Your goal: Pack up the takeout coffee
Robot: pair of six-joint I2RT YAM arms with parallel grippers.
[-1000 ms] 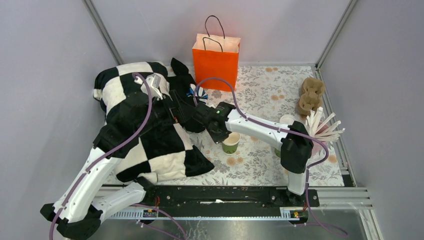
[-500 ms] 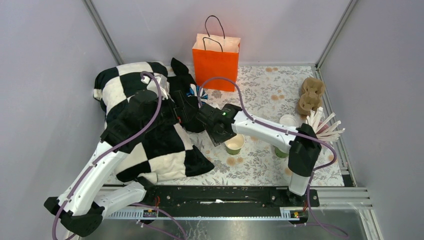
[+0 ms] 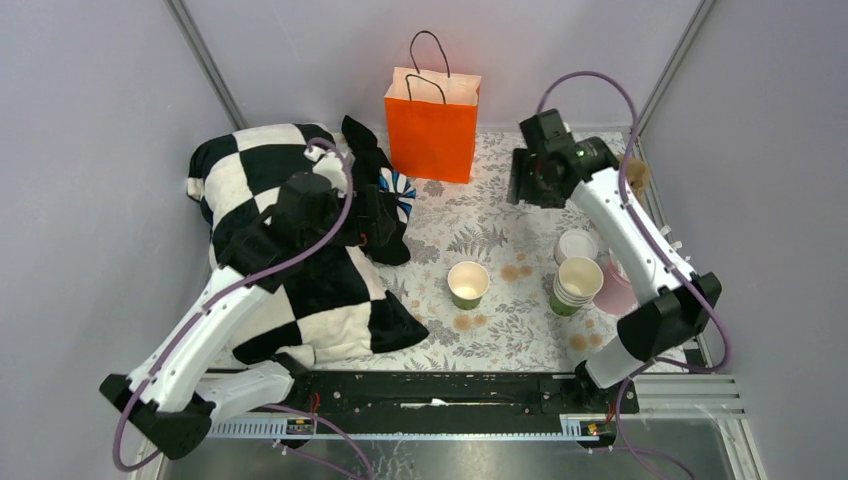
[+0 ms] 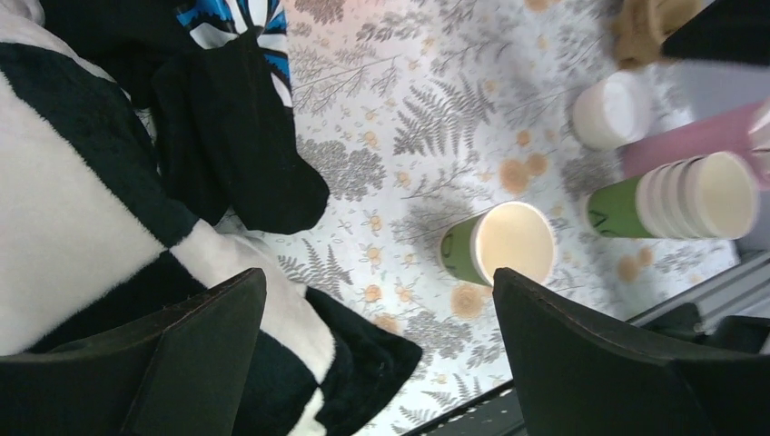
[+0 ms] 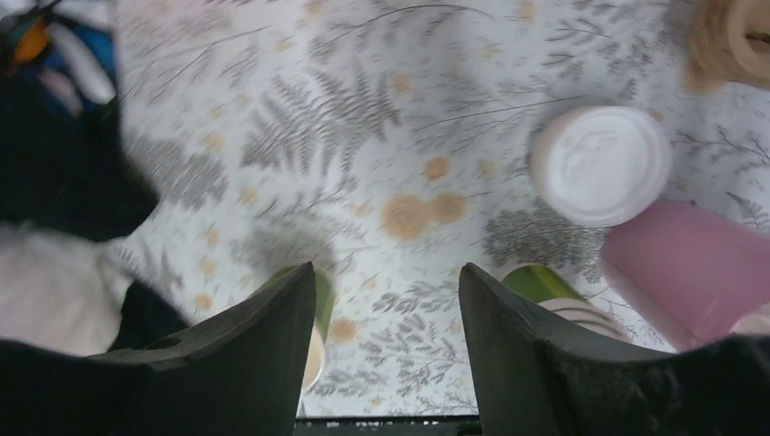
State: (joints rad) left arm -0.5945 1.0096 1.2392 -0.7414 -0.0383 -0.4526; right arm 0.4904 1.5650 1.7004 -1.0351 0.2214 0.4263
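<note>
- Top view: an orange paper bag [image 3: 432,125] stands upright at the top centre, on a fern-print tablecloth [image 3: 500,215]. A black-and-white checked blanket [image 3: 250,190] fills the left side.
- Top view: the left arm [image 3: 225,305] lies across the blanket. Its end is dark against black cloth and hard to make out here.
- Top view: the right arm [image 3: 628,225] stretches to the upper right. The right gripper [image 3: 527,178] hangs over bare cloth just right of the bag, holding nothing.
- Top view: a stack of white lids lies right of centre. It is just above the stack of lidless green cups [image 3: 577,283]. 1 lone open cup [image 3: 468,284] stands at the centre, apart from both grippers. A pink cup [image 3: 612,297] is partly hidden by the right arm.
- Left wrist view: the left gripper [image 4: 377,286] shows 2 black fingers spread wide at the bottom corners, with nothing between them. The lone open cup sits at lower centre-right, and the stack of white lids is at the upper right.
- Right wrist view, slightly blurred: 2 fingers stand apart at the bottom, clamping nothing. The stack of white lids is at the upper right, just beside the pink cup. A cardboard carrier [image 5: 735,36] fills the top right corner.
</note>
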